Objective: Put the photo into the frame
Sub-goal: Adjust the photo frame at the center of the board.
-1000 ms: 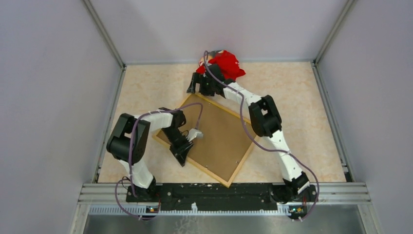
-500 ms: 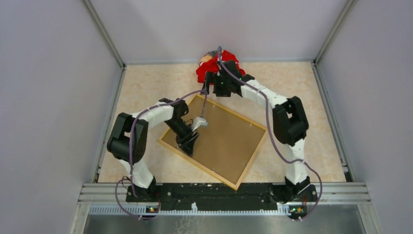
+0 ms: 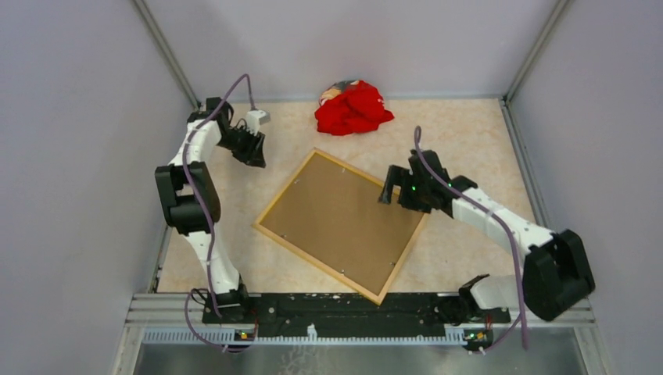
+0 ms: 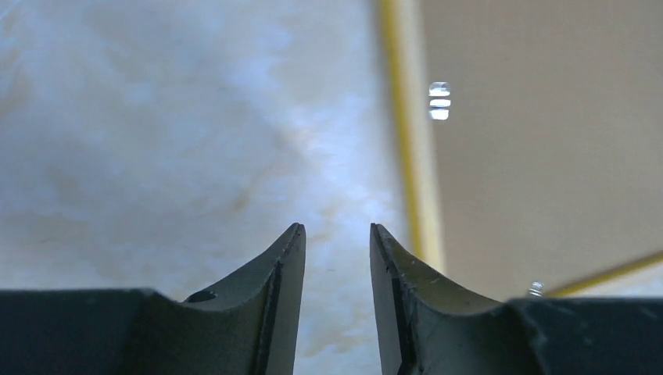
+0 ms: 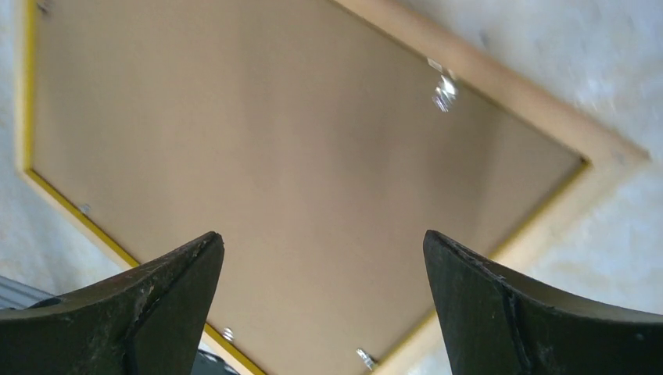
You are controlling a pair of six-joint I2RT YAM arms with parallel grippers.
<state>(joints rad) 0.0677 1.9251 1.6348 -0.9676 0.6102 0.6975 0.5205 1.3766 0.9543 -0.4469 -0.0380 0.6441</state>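
Grippers first. Your left gripper is off the work, above bare table near the far-left corner of the cell. In its wrist view the fingers stand a narrow gap apart with nothing between them, and only the table shows through the gap. Your right gripper hangs over the right-hand corner of the frame. Its wrist view shows the fingers spread wide and empty, and they do not touch the frame.

Table: beige, marbled, walled on three sides.

Frame: lies flat at mid-table, turned like a diamond, with its pale wood back up. A thin yellow line along its edge shows in both wrist views.

Backing panel: brown fibreboard, seated inside the frame and filling the opening edge to edge. It takes up most of the right wrist view.

Photo: you see it in no view.

Red cloth: crumpled against the far wall, well apart from the frame and from both grippers.

Metal clips: small and shiny, spaced along the frame's inner edge. One shows ahead of the left fingers.
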